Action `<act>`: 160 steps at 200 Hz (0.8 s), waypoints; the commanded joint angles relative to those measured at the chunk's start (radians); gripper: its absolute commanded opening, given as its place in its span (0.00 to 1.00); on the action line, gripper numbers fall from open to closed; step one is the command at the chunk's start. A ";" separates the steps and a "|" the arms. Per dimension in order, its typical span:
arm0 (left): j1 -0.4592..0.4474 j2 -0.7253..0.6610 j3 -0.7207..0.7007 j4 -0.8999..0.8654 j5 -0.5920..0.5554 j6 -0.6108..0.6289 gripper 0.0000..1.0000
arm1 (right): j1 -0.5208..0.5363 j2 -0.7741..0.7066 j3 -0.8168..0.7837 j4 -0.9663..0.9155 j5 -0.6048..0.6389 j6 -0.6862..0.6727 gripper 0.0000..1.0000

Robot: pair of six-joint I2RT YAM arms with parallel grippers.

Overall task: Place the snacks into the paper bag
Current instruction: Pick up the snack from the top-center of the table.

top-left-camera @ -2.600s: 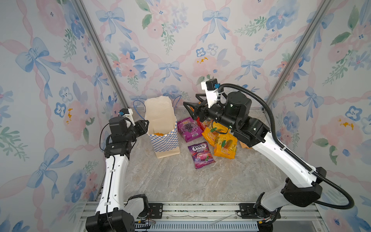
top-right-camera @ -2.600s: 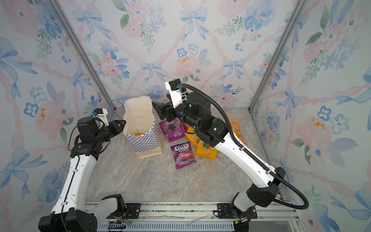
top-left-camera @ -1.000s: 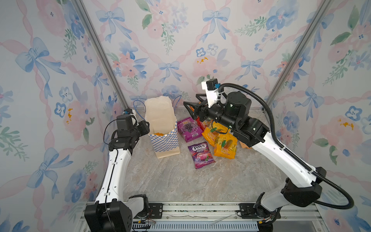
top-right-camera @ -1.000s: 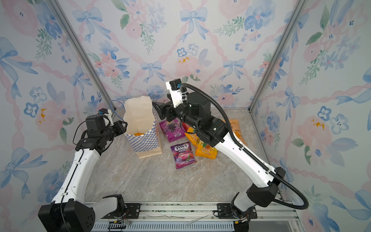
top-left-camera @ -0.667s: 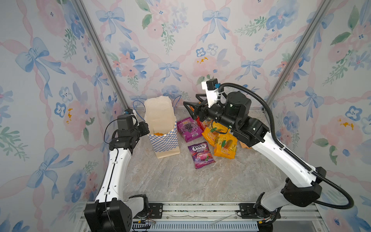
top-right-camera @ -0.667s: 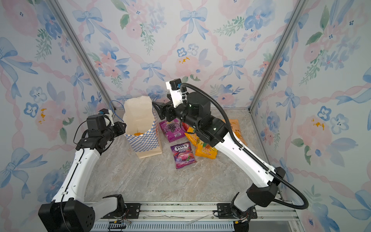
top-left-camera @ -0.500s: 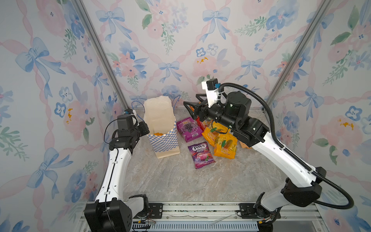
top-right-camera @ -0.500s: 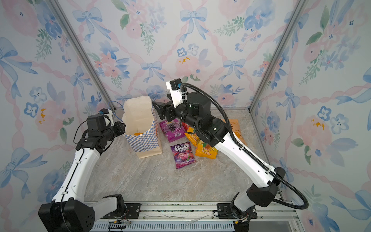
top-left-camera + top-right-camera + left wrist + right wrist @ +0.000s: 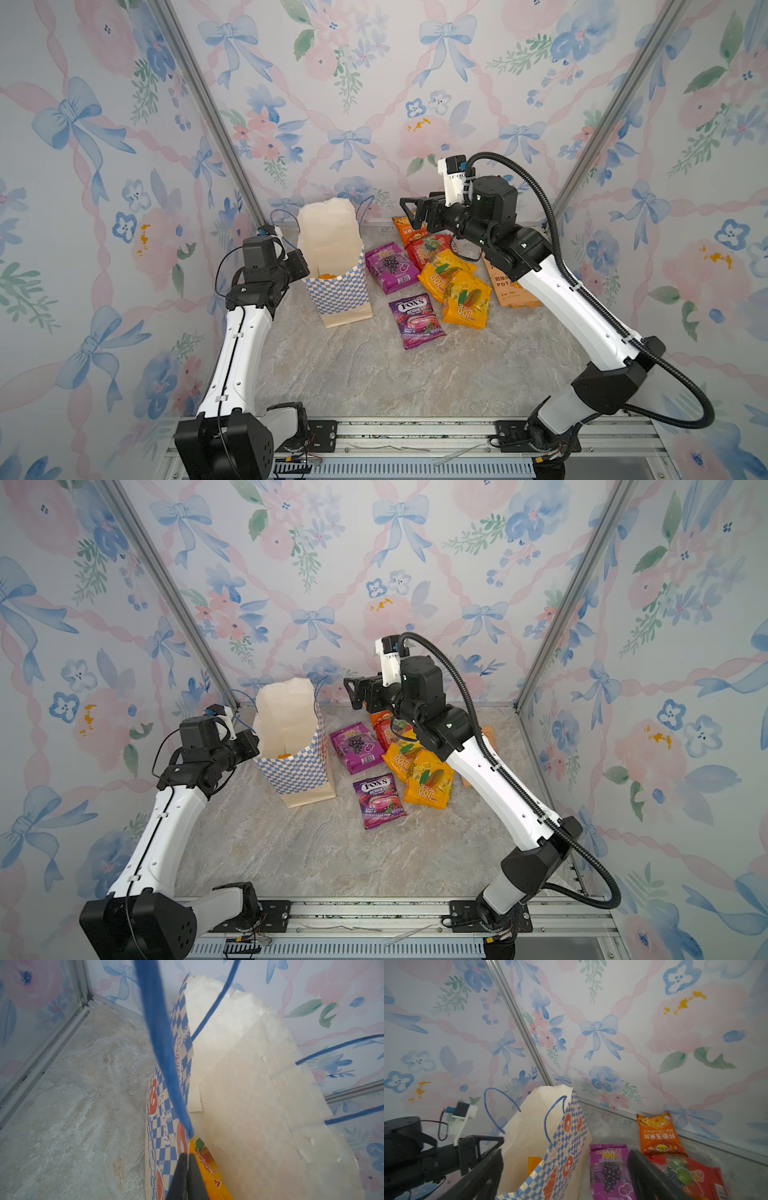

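- Since the earlier frames your left gripper (image 9: 184,1162) has crossed the gap to the bag (image 9: 336,286) and clenched. It now pinches the checkered wall at the bag's 9 o'clock rim, just under the root of the blue cord (image 9: 162,1043).
- Your right gripper (image 9: 410,214) has spread its jaws wider and holds nothing. It hangs at the bag's 2 o'clock, over the far end of the snacks (image 9: 449,274).
- You can likely take it that the bag is now braced with its mouth held open, so the right arm is free to fetch — the next pick has not begun.
- The bag stands upright at the table's 11 o'clock, with one yellow packet (image 9: 209,1169) already inside. The other snacks lie at its 3 o'clock.
- Readable writing:
  - The bag side carries "Baguet…" and "Pretzel" in red, among pretzel drawings.
  - The purple packet (image 9: 391,268) says "LOT 100", and so does the yellow pair (image 9: 465,297).
  - The berry packet (image 9: 415,320) says "FOX'S BERRIES".
  - The kraft pouch (image 9: 509,286) shows "POTA" — the arm hides the rest.
  - The orange packet (image 9: 658,1134) has Chinese characters that I cannot make out.
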State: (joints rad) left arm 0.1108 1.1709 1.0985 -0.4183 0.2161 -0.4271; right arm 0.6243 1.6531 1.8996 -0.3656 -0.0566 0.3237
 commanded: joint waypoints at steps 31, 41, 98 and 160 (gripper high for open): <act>0.005 -0.006 0.021 -0.001 0.033 0.026 0.00 | -0.104 0.266 0.162 -0.199 -0.158 0.019 0.96; 0.011 -0.009 0.020 -0.001 0.042 0.031 0.00 | -0.117 0.331 0.215 -0.227 -0.173 0.009 0.97; 0.063 -0.035 0.009 0.002 0.069 0.053 0.00 | -0.142 0.723 0.595 -0.438 -0.171 -0.098 0.96; 0.086 -0.025 0.007 0.003 0.121 0.056 0.00 | -0.188 0.858 0.599 -0.355 -0.281 -0.040 0.96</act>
State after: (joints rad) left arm 0.1852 1.1580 1.0981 -0.4221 0.3031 -0.3958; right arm 0.4656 2.4744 2.4725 -0.7330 -0.2581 0.2600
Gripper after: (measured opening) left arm 0.050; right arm 0.964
